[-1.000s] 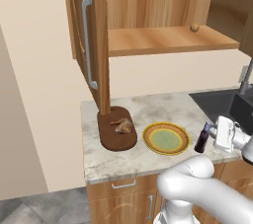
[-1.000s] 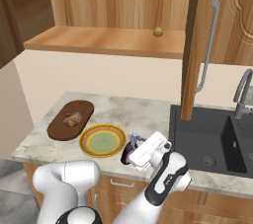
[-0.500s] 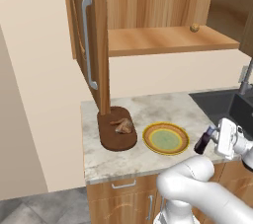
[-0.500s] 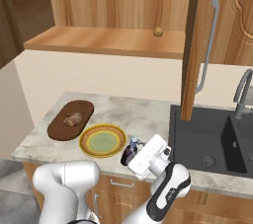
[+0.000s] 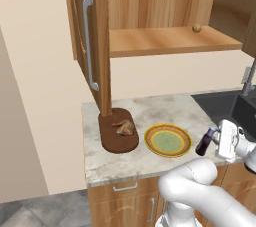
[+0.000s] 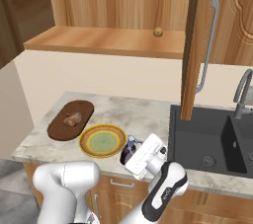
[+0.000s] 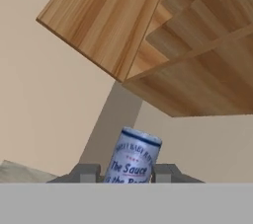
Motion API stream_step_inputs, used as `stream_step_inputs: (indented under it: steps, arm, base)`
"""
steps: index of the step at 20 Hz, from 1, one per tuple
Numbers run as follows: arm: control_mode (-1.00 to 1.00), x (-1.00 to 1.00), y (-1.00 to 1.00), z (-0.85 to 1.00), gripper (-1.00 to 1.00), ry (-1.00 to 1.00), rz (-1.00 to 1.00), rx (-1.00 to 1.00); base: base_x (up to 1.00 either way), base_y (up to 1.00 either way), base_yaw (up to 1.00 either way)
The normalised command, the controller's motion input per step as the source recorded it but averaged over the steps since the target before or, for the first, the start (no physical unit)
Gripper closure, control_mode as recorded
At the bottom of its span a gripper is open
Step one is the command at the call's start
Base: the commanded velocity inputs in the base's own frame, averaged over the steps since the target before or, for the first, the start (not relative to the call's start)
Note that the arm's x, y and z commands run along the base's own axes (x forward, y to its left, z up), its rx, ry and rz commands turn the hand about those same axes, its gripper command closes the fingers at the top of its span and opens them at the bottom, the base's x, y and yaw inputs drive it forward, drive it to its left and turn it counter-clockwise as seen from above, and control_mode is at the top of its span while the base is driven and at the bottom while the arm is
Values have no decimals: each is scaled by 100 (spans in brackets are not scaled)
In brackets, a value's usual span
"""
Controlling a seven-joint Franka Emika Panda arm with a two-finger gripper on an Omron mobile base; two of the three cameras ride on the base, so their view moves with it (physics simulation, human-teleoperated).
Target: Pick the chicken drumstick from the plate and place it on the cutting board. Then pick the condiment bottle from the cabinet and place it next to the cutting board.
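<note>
Marbled stone tops the bench (image 5: 150, 116), with a dark sink (image 6: 207, 139) to the right and the open cabinet (image 5: 165, 41) above it. On the bench the chicken drumstick (image 5: 124, 128) already lies on the cutting board (image 5: 118, 132), and the plate (image 5: 167, 140) sits bare just beside the board. The gripper (image 7: 127, 173) has its jaws clenched on the condiment bottle (image 5: 205, 142), which hangs over the bench's front right part, between plate and sink. In the hand view a finger (image 7: 85, 172) presses on each side of the pale neck, just below the cap. The bottle looks small, rigid and probably light, with a smooth rounded wall that could twist or slip in a loose pinch, so the wide labelled middle seems a better hold than the narrow neck. Its long axis is tilted, cap end pointing up and toward the hand, so it would need righting before standing beside the board.
</note>
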Motion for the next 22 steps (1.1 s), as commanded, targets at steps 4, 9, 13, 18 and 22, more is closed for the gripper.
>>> stream_step_inputs:
  steps: [4,9,13,18,22]
  arm:
    - [-100,0,25,-7,100,0,0,-4]
    - [-100,0,12,-10,100,0,0,-2]
    - [-100,0,5,-10,100,0,0,0]
    - [-100,0,9,-17,-100,0,0,0]
    - [-100,0,5,-1,-100,0,0,0]
  base:
    - [0,0,0]
    - [0,0,0]
    - [0,0,0]
    - [0,0,0]
    - [0,0,0]
